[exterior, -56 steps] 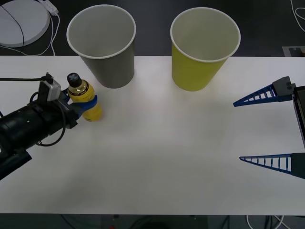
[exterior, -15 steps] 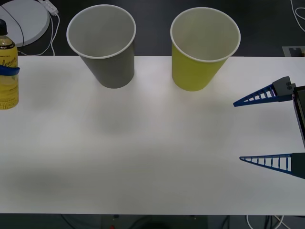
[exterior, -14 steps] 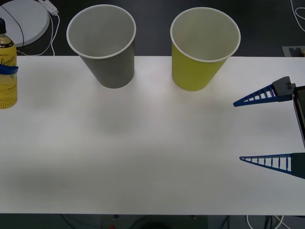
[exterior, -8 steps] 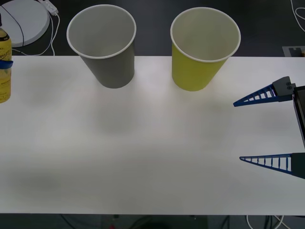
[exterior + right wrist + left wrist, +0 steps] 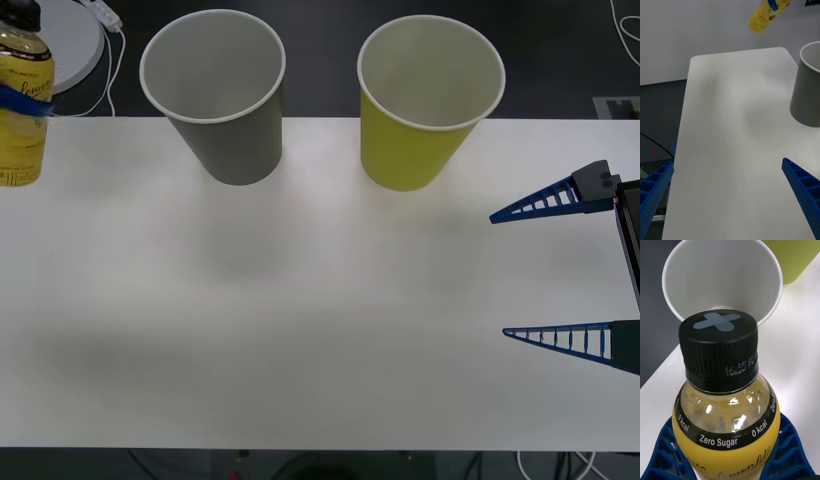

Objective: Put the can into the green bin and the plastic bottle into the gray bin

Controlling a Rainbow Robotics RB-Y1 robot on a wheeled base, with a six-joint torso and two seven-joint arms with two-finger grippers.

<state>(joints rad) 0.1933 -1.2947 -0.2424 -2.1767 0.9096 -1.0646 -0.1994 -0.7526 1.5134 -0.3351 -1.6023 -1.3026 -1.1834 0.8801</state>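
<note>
Left tool (image 5: 728,461) clamps the plastic bottle (image 5: 726,416), neck band reading "Zero Sugar" and "0 kcal".

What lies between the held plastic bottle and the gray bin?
Nothing: in the front view, only bare table separates the plastic bottle, clamped by the left gripper, from the gray bin.

Plastic bottle (image 5: 728,420): black band round the shoulder reads "Zero Sugar", w/ "0 kcal" on either side. Yellow label below has cursive script, partly cut off, unreadable. Embossed digits on the cap ring, too faint to read.
</note>
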